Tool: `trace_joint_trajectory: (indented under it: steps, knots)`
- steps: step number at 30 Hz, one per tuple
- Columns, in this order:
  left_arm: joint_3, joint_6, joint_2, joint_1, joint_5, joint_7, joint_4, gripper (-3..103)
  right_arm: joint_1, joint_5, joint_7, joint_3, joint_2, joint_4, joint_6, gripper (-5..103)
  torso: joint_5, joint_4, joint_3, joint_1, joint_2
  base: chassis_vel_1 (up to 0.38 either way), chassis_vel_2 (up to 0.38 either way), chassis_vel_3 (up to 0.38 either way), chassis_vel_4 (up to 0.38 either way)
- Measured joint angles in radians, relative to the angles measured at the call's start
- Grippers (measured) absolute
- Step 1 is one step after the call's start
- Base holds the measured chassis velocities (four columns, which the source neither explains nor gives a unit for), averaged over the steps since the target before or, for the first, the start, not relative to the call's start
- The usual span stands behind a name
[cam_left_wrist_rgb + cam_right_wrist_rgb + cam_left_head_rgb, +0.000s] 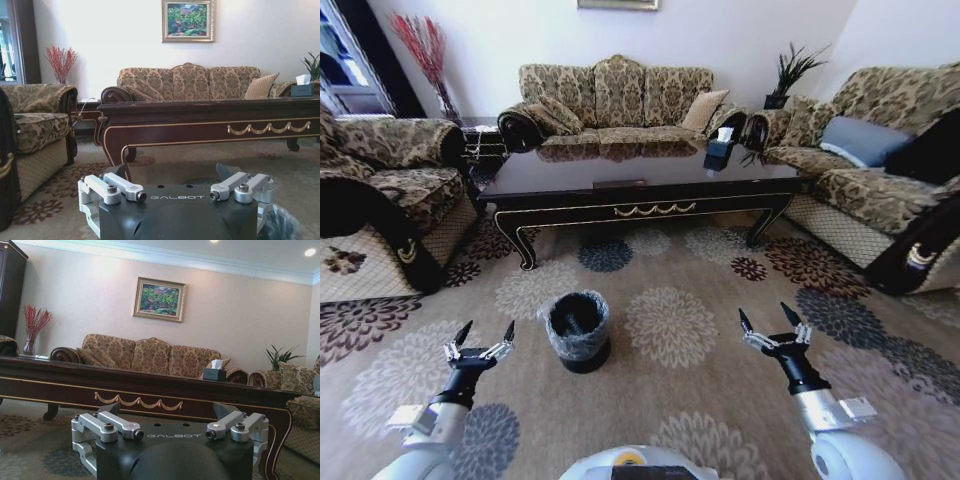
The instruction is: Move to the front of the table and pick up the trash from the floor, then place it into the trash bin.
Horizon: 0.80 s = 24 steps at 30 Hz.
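I'm looking into a sitting room with pale walls. A three-seat sofa (615, 100) in gold-brown damask stands against the far wall, with matching sofas on the left (380, 190) and right (880, 160). A gilt-framed landscape painting (188, 21) hangs above the middle one. A vase of red branches (425, 55) stands in the left corner and a potted plant (788, 75) in the right. Recessed ceiling lights (309, 252) glow overhead.

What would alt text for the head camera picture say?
Two open robot grippers, left and right, hover over flowered carpet, with a black trash bin between them and a dark wooden coffee table beyond, ringed by patterned sofas.
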Motion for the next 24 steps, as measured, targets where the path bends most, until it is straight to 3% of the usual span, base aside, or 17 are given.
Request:
trace_joint_trajectory:
  steps: [24]
  knots:
    - [0.000,0.001,0.000,0.000,0.000,-0.001,0.001,100,0.000,0.000,0.001,0.000,0.000,0.000,0.000,100,-0.0002,-0.0001,0.000,0.000,0.000,0.248,-0.247,-0.249,0.247]
